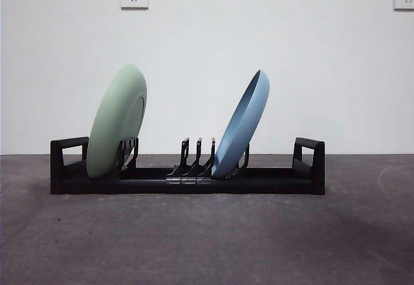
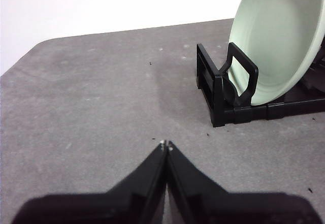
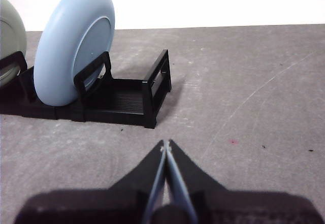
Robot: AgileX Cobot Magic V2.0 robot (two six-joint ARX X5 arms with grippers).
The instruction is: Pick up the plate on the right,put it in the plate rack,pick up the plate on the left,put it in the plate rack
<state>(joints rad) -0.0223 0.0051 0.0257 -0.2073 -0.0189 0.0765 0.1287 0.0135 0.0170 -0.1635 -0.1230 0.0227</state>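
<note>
Standing nearest the front camera, the plate rack (image 1: 187,183) is sitting on the grey table (image 1: 207,246) and holding both plates on edge. The green plate (image 1: 116,122) is leaning among the prongs near one end handle, and the blue plate (image 1: 241,125) is leaning in prongs nearer the middle. Both placements are looking finished, with nothing left to load. The left gripper (image 2: 165,144) is hovering empty beside the rack's green end, jaws pressed together. The right gripper (image 3: 165,144) is doing likewise near the blue end.
</note>
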